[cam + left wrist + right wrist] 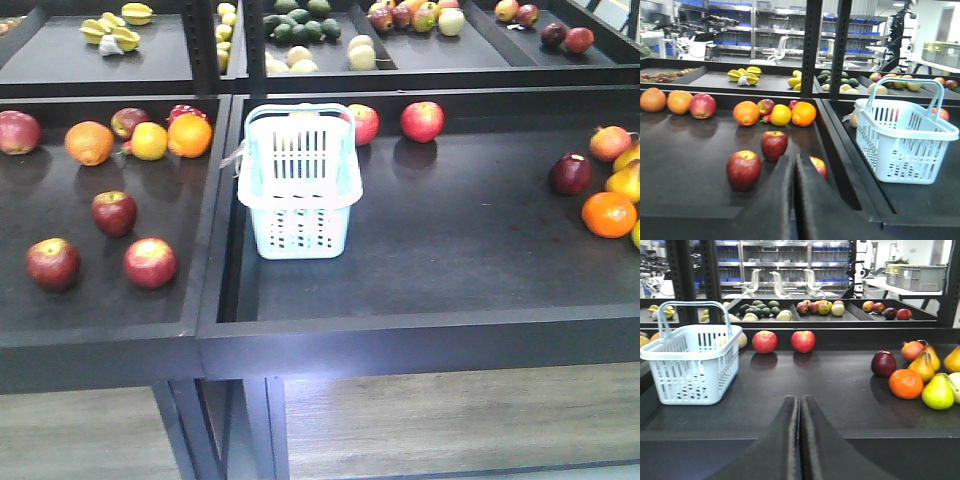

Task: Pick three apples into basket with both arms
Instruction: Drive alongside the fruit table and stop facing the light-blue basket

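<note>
Three apples (114, 212), dark red with yellow blush, lie apart on the left bench (90, 305); the basket (300, 232) stands upright on the adjoining section, seemingly empty. Both pinched closed, holding nothing: left end effector (794, 200), right end effector (800, 440). Open left wide, grip nearest apple across its middle.

Left hand (794, 160) matte black, smooth, tapering; right hand (799, 400) seemingly alike.
</note>
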`<state>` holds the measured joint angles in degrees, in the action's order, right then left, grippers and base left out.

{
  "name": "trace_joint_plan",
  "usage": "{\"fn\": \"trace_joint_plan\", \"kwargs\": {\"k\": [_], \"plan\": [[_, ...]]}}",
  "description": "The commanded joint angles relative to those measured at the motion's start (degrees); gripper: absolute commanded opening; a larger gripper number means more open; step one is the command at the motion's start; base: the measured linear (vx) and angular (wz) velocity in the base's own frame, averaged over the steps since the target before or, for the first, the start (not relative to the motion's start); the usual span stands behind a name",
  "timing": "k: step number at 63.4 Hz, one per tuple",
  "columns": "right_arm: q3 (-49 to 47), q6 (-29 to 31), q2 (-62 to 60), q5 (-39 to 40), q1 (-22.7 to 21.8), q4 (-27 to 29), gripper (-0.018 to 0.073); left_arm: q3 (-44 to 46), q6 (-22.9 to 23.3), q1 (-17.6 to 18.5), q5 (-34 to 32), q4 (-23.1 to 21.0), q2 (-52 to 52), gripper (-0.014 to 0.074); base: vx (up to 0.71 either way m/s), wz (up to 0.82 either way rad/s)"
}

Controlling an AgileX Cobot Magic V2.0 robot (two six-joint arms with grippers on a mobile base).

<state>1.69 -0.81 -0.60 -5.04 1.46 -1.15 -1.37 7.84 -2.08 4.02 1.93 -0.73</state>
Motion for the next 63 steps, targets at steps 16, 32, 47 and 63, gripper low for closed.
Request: {"fn": "trace_joint_plan", "kwargs": {"k": [16, 32, 47, 63], "plan": [[0.7, 0.1, -0.6, 4.1, -0.3, -0.6, -0.0005, -1.3, 0.3, -0.1, -4.0, 0.0, -0.8, -0.0006, 0.08, -0.08], [0.7, 0.1, -0.6, 4.1, -0.3, -0.6, -0.0005, -1.3, 0.3, -0.1, -4.0, 0.0, -0.8, -0.0006, 0.11, -0.01], [0.7, 0.1, -0.6, 4.1, -0.3, -0.6, -0.0005, -1.3, 0.3, -0.1, -4.0, 0.0, -0.8, -0.0006, 0.14, 0.03], [0.7, 0.1, -0.6, 4.1, -0.3, -0.6, -0.0005, -1.3, 0.3, -0.1, -4.0, 0.0, -0.8, -0.0006, 0.14, 0.06]]}}
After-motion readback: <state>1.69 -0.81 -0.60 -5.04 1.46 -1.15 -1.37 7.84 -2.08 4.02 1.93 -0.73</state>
